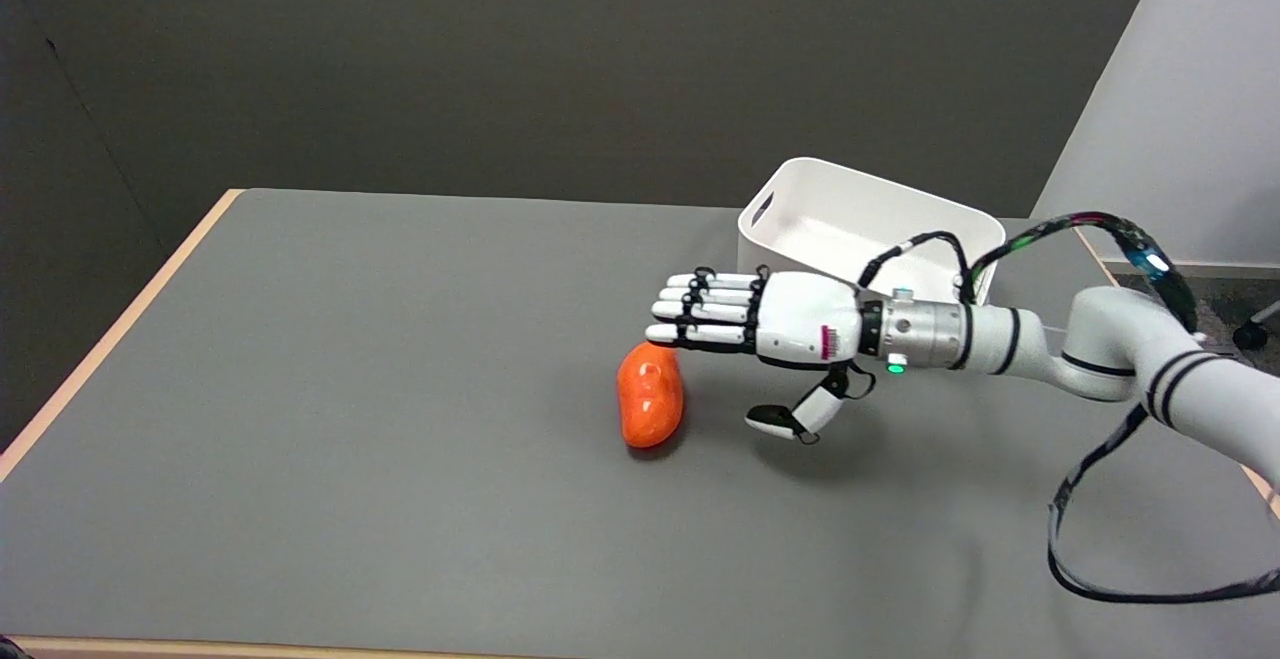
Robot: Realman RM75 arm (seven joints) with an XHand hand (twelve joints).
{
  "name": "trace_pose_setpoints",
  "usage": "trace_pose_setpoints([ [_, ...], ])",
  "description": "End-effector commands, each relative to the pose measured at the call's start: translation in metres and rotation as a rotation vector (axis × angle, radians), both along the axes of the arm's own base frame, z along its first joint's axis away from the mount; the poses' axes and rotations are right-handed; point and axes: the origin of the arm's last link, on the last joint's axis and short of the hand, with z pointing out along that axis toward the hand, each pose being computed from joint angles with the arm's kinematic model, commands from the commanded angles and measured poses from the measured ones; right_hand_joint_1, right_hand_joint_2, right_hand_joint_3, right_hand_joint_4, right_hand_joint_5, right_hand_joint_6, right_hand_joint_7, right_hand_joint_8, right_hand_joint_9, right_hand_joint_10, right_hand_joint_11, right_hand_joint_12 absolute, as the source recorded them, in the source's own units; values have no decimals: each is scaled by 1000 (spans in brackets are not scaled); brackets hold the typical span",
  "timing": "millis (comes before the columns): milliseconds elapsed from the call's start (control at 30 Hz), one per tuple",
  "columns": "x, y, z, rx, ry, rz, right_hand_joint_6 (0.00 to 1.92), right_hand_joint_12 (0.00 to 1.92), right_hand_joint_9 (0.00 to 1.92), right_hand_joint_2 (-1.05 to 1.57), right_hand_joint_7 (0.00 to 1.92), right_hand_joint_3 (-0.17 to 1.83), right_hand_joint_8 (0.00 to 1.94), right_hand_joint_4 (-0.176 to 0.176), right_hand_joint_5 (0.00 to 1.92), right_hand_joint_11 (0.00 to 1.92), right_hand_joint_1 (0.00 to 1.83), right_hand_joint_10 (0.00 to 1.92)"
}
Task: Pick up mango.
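An orange-red mango [650,395] lies on the grey table [350,419], near its middle. My right hand [760,329] reaches in from the right and hovers just above and to the right of the fruit. Its fingers [700,311] stretch out flat toward the left, with their tips over the mango's far end. The thumb [790,417] hangs down apart from them, to the right of the mango. Nothing is in the hand.
A white plastic bin [800,214] with a handle slot stands at the back right, just behind the hand and forearm. A black cable loops off the arm at the lower right. The table's wooden edge runs along the left side.
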Motion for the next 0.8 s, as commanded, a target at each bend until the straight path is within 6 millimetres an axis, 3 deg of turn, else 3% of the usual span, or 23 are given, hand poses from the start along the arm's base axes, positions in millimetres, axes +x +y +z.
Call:
trace_pose_setpoints([
  [33,11,-47,-25,12,139,58,-1,17,-1,653,-1,927,-1,31,-1,-1,787,-1],
  [400,12,-51,-39,73,171,58,-1,14,-1,660,-1,929,-1,29,-1,-1,792,-1],
  [800,-5,-45,-46,133,255,19,-1,9,-1,669,-1,928,-1,25,-1,-1,813,-1],
])
